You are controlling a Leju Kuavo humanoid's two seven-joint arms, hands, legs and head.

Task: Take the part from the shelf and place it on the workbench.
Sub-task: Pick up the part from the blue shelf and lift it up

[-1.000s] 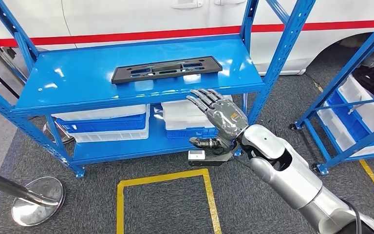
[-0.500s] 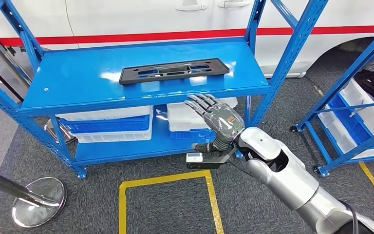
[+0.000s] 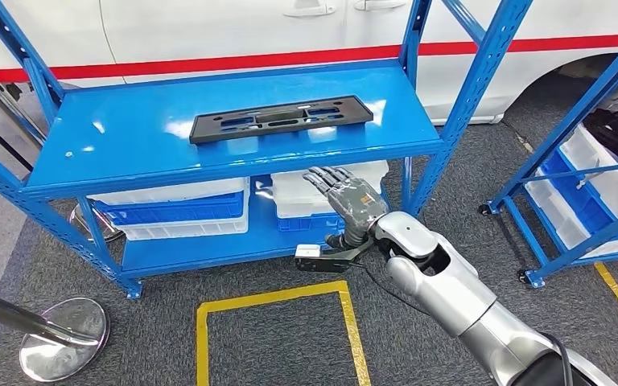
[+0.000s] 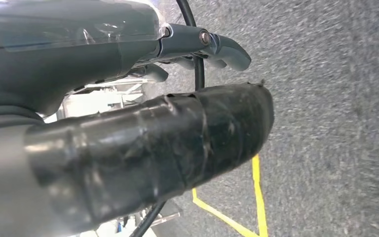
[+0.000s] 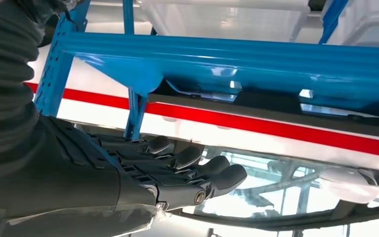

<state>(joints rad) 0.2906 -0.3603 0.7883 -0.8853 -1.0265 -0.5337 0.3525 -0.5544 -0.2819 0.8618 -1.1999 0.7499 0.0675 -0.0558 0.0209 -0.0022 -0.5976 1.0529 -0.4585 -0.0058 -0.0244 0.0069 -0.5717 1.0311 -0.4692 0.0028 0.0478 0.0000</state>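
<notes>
Here is the reach-for-the-part step, and nothing is picked up yet. The black part (image 3: pixel 280 118), a long flat plate with slots cut through it, lies flat on the top deck of the blue shelf (image 3: pixel 129 153), roughly mid-deck and well back from the front lip, untouched. The right hand (image 3: pixel 346 201) is out in front of the shelf, below the level of that deck and just off its front edge, palm turned down and forward, fingers (image 5: pixel 197 165) stretched out side by side and holding nothing. In the right wrist view the shelf's blue front edge and the red stripe of the white vehicle (image 3: pixel 209 32) run beyond those straightened fingers. The left hand (image 4: pixel 128 98) is down by the robot's side over the grey carpet and the yellow floor marking (image 4: pixel 256 197); its fingers look curled with nothing in them, though the view is too close to be sure. White and blue bins (image 3: pixel 177 211) sit on the lower deck, directly behind the right hand. To my eye the next move calls for lifting the hand clear above the lip, carrying it forward over the plate, then closing around one long edge, since a piece that thin and flat offers little to grip from above. The bench is somewhere I cannot see from here.
</notes>
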